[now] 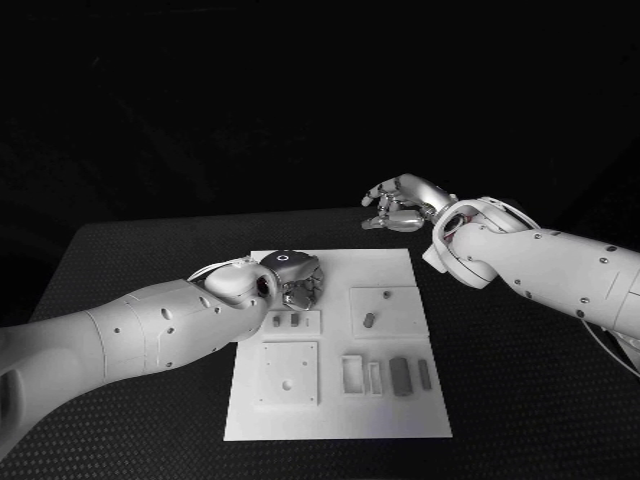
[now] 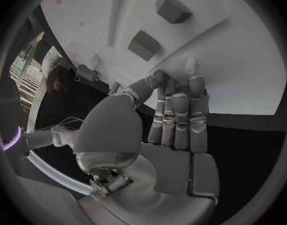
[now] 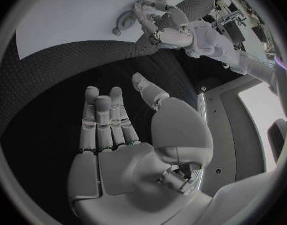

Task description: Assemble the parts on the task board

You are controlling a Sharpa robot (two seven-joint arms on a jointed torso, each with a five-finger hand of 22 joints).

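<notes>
— Black table [image 1: 133, 260] under everything, dark room behind it. What lies on it?

— One white board [image 1: 392, 415] in the middle, with small grey parts [image 1: 400, 374] lined up near its front edge, one more part [image 1: 368, 320] in a raised square to the right of the middle, and a small plate with two parts [image 1: 287, 321] just beside the left hand.

— Where is the left hand [image 1: 294, 280]?

— Over the far left part of the board, fingers pointing down at it. From the left wrist, the fingers [image 2: 180, 116] lie bent toward the thumb and side by side above the white surface, close to two dark blocks [image 2: 144, 45], and nothing is in them.

— And the right hand [image 1: 404, 205]?

— Off the board, above the bare table past its far right corner. Its fingers [image 3: 105, 116] are stretched out and a little apart, the thumb to one side, the palm empty.
</notes>
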